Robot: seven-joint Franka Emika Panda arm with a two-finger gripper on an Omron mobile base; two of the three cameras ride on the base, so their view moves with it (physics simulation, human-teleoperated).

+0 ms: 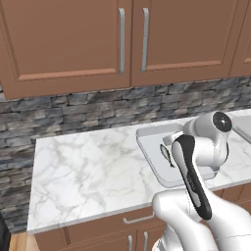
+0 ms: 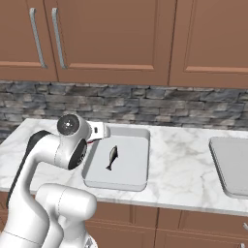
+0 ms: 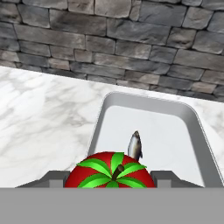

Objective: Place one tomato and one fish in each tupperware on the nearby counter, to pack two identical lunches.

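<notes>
One tomato carried toward the near tupperware, fish already inside
Gripper [image 3: 112, 186] is clamped on the tomato [image 3: 109, 171], held just short of the tupperware [image 2: 140, 180] where the grey fish [image 2: 112, 157] lies; next it likely needs to move over the tray's bare floor, lower and let go

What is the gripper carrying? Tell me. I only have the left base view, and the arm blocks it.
Observer: In the hand view, the gripper is shut on a red tomato, facing the tupperware that holds the grey fish.
Operator: Check the other tray for me.
Observer: The right base view shows the second tupperware further right on the counter, with nothing in the part that is in frame.
</notes>
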